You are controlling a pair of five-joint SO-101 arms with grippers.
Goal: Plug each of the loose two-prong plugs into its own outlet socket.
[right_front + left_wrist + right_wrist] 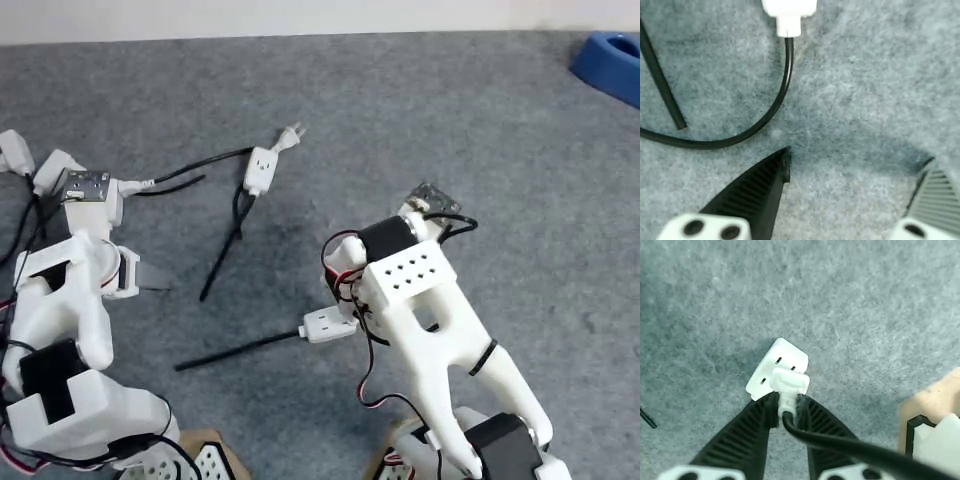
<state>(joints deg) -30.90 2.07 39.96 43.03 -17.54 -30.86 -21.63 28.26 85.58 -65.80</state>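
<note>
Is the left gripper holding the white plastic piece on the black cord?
No, the left gripper is open over grey carpet, and the white plastic piece lies apart from it.

Grey fabric surface point(540, 220) with a short nap, spread over the table and filling nearly the whole high view; both wrist views show its fibrous, mottled texture at close range. A pale band point(300, 18) runs along the top edge of the frame beyond the fabric's far border; whether it is wall or floor cannot be told. A blue object point(610, 60) with a rounded rim lies at the upper right corner, cut by the frame. Light is even and diffuse, casting soft, faint shadows.
</note>
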